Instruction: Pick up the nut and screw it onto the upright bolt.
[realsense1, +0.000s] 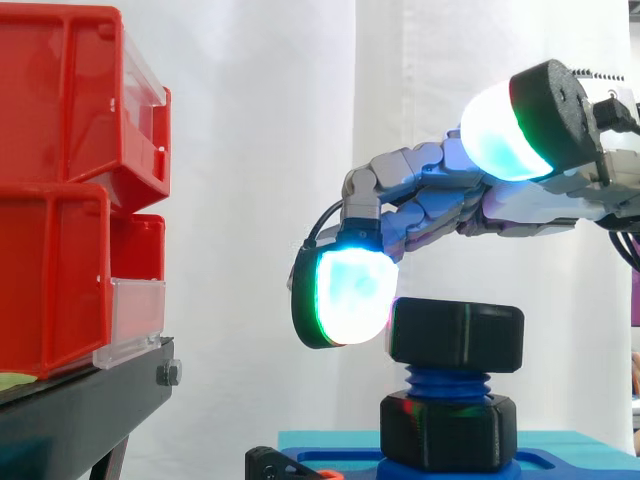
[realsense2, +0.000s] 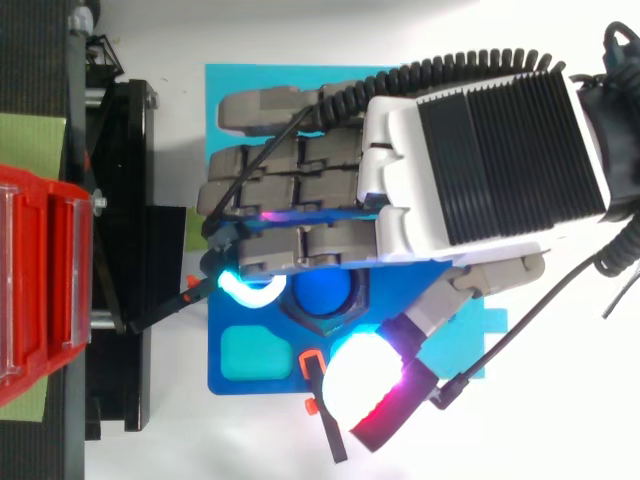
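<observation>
Currently: pick-up looks done, screwing step in hand. Nut sits level on top of the blue bolt, with bare threads showing below it down to a second black nut at the bolt's foot. From above, the bolt's blue end shows through the nut's bore, so I judge it is engaged on the first threads only.

Hand reaches in over the bolt and is open, not gripping. One finger is bent down with its cyan pad at the nut's left flank, touching or just beside it (cannot tell which). The thumb pad is held high, well apart from the nut.

Next move, as I judge it: bring the thumb down to the nut's opposite side, or push tangentially with the finger pad, and turn the nut down the threads. Keep it level; a tilt risks cross-threading, and a sideways push could knock it off while so little thread holds it.

Surroundings:
- Blue base under the bolt, with a teal pocket.
- Black clip with orange tips near the thumb's sweep; possible snag.
- Red bins on a black stand to the left, well apart from the work.
</observation>
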